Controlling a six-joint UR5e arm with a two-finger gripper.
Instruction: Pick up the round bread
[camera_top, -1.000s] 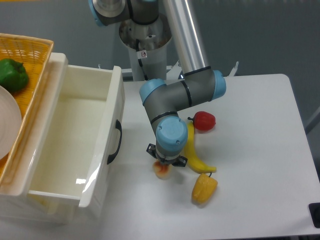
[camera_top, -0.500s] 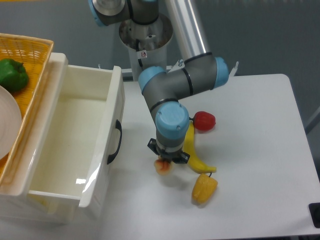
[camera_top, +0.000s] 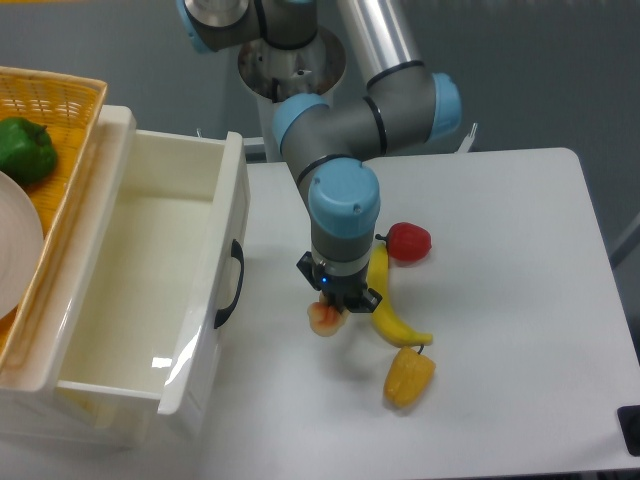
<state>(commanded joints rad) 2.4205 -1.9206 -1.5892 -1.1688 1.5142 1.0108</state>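
The round bread (camera_top: 322, 319) is a small orange-pink bun with pale patches. It hangs between the fingers of my gripper (camera_top: 330, 313), a little above the white table (camera_top: 520, 300), just right of the open drawer's front. The gripper points straight down and is shut on the bread, and its body hides the bun's top. A faint shadow lies on the table below it.
A yellow banana (camera_top: 386, 305) lies just right of the gripper, a red pepper-like piece (camera_top: 408, 242) behind it and a yellow-orange bell pepper (camera_top: 408, 377) in front. A white open drawer (camera_top: 140, 290) stands at left. Beyond it is a wicker basket (camera_top: 60, 100) holding a green pepper (camera_top: 25, 148) and a white plate (camera_top: 12, 250).
The gripper has risen from the table with the bread held in it. The bread has lifted slightly and the arm's wrist has moved up.
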